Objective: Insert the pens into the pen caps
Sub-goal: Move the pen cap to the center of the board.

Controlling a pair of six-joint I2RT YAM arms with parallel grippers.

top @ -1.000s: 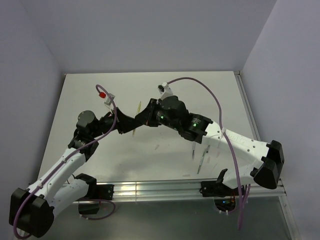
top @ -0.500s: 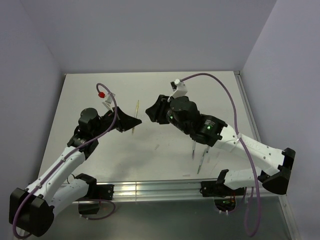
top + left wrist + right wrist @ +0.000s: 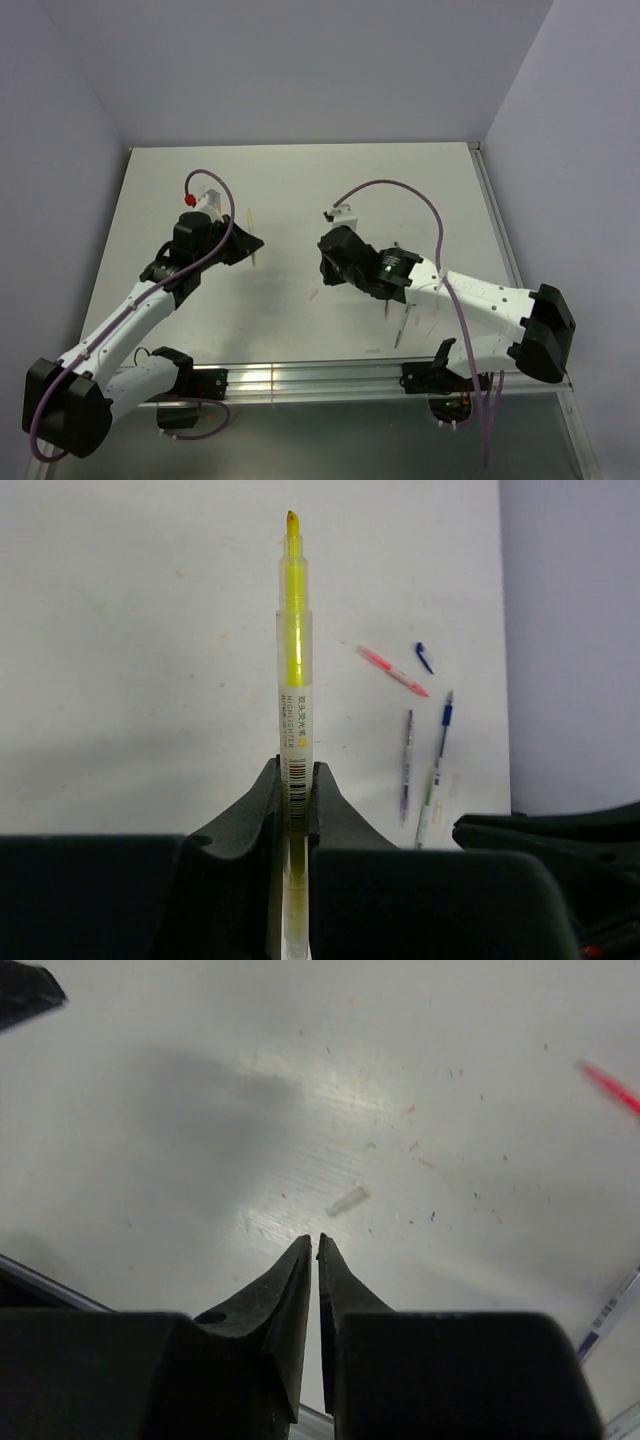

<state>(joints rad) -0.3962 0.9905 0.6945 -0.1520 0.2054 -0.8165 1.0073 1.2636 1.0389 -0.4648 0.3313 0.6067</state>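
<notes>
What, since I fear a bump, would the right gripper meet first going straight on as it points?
Likely the pale pen cap lying just ahead of the right gripper, slightly right of its line; otherwise the table itself. Depth is unclear.

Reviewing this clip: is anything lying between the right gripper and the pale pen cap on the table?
Nothing visible does. The pale pen cap lies on the table just ahead of the right gripper; the pink pen lies well aside.

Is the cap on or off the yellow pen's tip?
Off: the yellow pen, pinched in the left gripper, shows a bare tip.
</notes>
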